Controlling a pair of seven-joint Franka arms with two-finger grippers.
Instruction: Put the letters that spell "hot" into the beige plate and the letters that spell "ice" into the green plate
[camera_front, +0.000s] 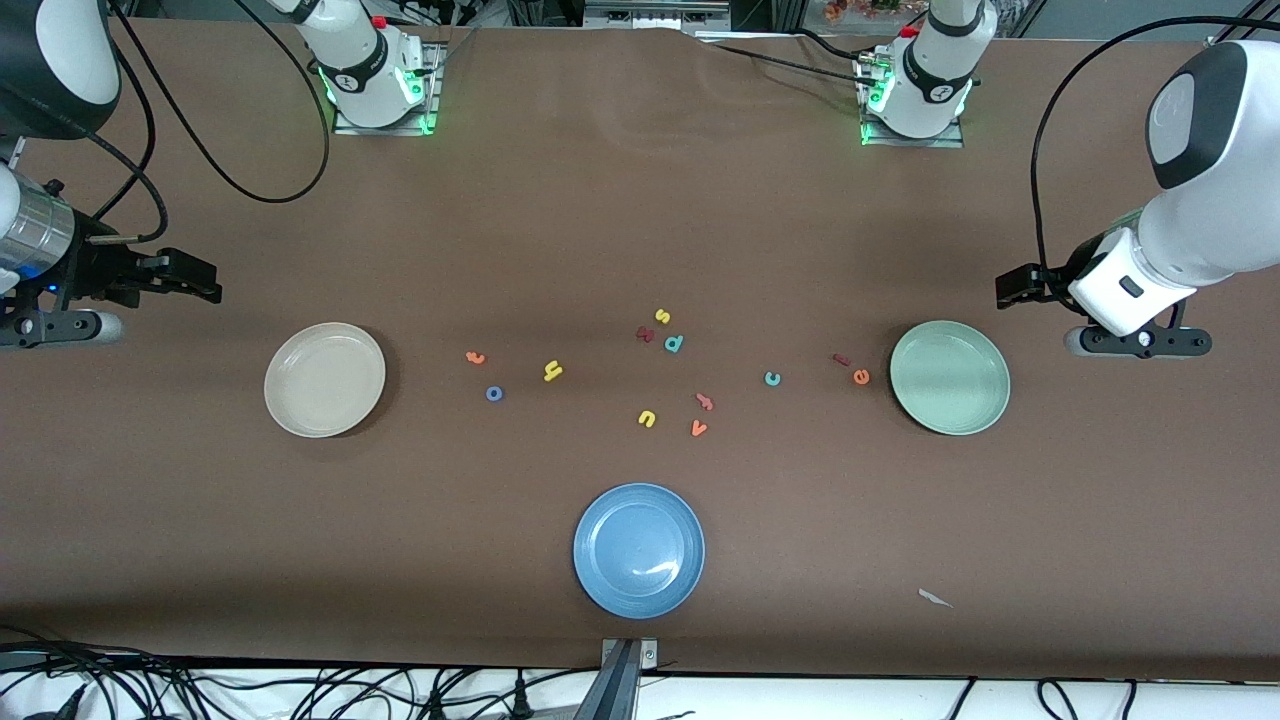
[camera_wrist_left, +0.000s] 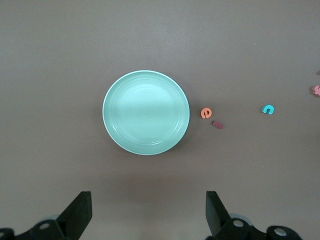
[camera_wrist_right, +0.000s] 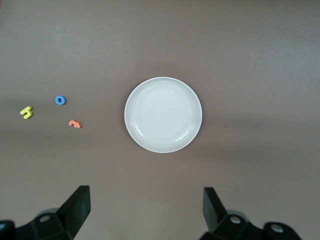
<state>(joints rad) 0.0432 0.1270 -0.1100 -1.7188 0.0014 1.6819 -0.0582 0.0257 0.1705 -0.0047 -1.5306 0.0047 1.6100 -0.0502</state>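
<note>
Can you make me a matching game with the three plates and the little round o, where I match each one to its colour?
Things:
1. plate at the right arm's end of the table
2. plate at the left arm's end of the table
3. plate nearest the front camera
4. ring-shaped o

Colours:
A. blue, small, beside the orange t
B. pale mint green
C. cream beige
D. blue, big

Pairs: 1-C, 2-B, 3-D, 4-A
</note>
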